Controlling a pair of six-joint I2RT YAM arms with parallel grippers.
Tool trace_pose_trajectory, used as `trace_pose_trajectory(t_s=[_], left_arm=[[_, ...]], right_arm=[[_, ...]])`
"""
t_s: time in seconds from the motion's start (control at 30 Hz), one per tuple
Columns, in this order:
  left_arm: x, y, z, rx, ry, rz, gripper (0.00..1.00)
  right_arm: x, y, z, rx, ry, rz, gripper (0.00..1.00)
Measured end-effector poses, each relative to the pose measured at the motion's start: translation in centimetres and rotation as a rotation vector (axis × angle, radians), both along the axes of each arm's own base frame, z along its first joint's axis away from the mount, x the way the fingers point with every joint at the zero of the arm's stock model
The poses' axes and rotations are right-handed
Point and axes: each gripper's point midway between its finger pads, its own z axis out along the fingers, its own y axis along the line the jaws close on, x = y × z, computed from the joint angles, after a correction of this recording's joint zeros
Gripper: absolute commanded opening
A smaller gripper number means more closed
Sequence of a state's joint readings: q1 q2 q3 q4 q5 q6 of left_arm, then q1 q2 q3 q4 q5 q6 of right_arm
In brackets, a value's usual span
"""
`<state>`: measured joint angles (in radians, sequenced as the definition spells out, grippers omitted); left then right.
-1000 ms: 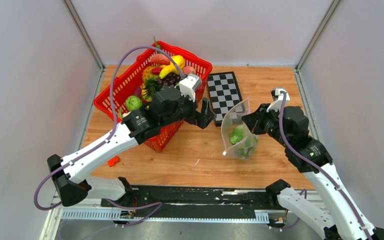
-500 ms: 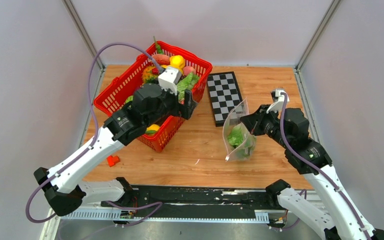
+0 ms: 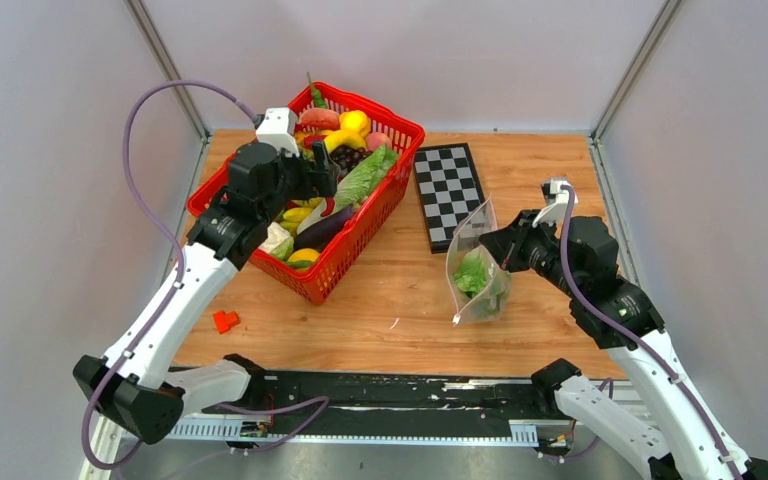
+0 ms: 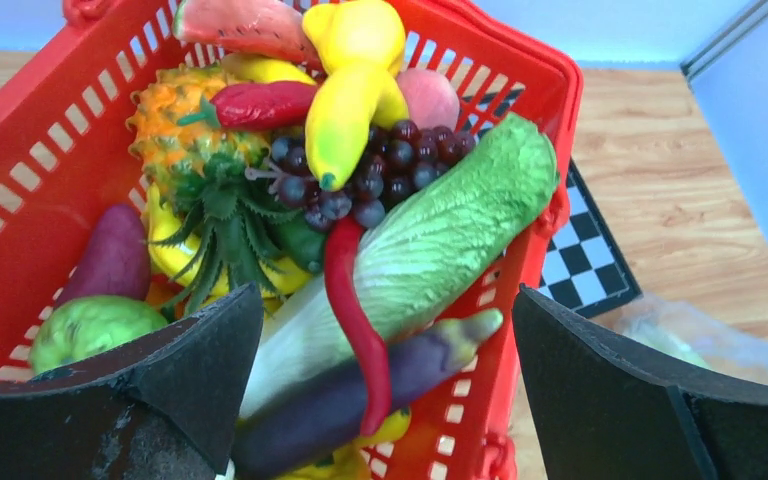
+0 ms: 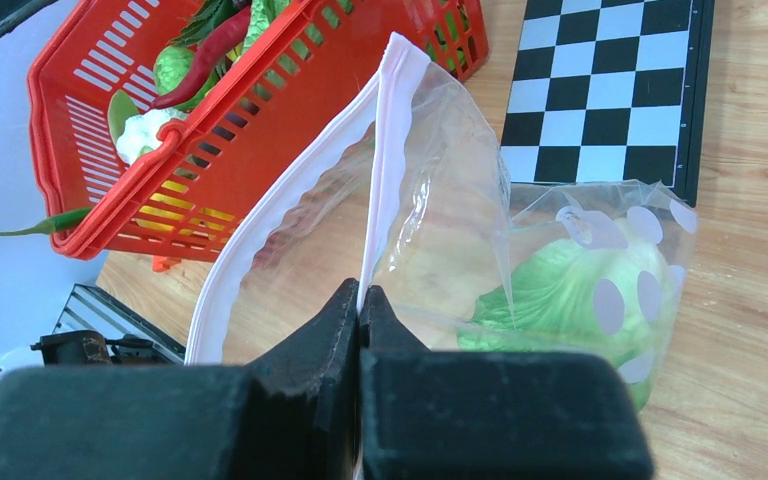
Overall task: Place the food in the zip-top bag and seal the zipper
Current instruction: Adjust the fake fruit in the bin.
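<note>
Your right gripper (image 5: 360, 305) clenched the pale pink zipper (image 5: 384, 160) of the crinkly clear zip-top bag (image 5: 450, 220); ruffled green lettuce (image 5: 550, 290) sat inside. Your left gripper (image 4: 385, 330) hung spread wide, grasping nothing, over glossy food (image 4: 350, 90) in the red mesh basket (image 4: 530, 70).

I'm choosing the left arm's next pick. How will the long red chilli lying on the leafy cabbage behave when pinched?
The long red chilli is thin and curved, so it may swivel in a pinch. Its glossy skin looks slippery. It lies loose on the leafy cabbage and aubergine, so it probably lifts free.
</note>
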<state>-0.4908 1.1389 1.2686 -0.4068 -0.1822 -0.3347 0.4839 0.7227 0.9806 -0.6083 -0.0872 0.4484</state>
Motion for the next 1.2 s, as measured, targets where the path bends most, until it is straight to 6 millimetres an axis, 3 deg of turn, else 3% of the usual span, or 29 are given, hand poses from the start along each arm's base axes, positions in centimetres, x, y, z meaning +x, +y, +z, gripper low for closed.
trace_pose_trajectory(t_s=[0.13, 0.37, 0.5, 0.7, 0.93, 1.13, 1.2], left_arm=[[2.3, 0.0, -0.2, -0.055, -0.003, -0.006, 0.96], [7.9, -2.4, -1.4, -0.041, 0.056, -0.134, 0.88], [10.9, -2.1, -2.8, -0.004, 0.084, -0.158, 0.85], [11.5, -1.5, -6.1, 0.038, 0.167, -0.193, 0.85], [11.4, -2.0, -6.1, 0.057, 0.158, -0.247, 0.79], [13.7, -2.7, -5.3, 0.069, 0.137, -0.265, 0.58], [14.3, -2.7, -5.6, 0.076, 0.153, -0.265, 0.55]], right_arm=[[0.0, 0.0, 0.0, 0.0, 0.001, 0.001, 0.0], [-0.1, 0.1, 0.0, 0.002, 0.001, 0.007, 0.0], [-0.1, 0.2, 0.0, 0.004, 0.002, 0.012, 0.0], [-0.2, 0.3, 0.0, 0.006, 0.004, 0.019, 0.0], [-0.2, 0.3, 0.0, 0.006, 0.004, 0.019, 0.0], [-0.4, 0.3, 0.2, 0.012, 0.0, 0.025, 0.0], [-0.5, 0.3, 0.2, 0.014, -0.003, 0.025, 0.0]])
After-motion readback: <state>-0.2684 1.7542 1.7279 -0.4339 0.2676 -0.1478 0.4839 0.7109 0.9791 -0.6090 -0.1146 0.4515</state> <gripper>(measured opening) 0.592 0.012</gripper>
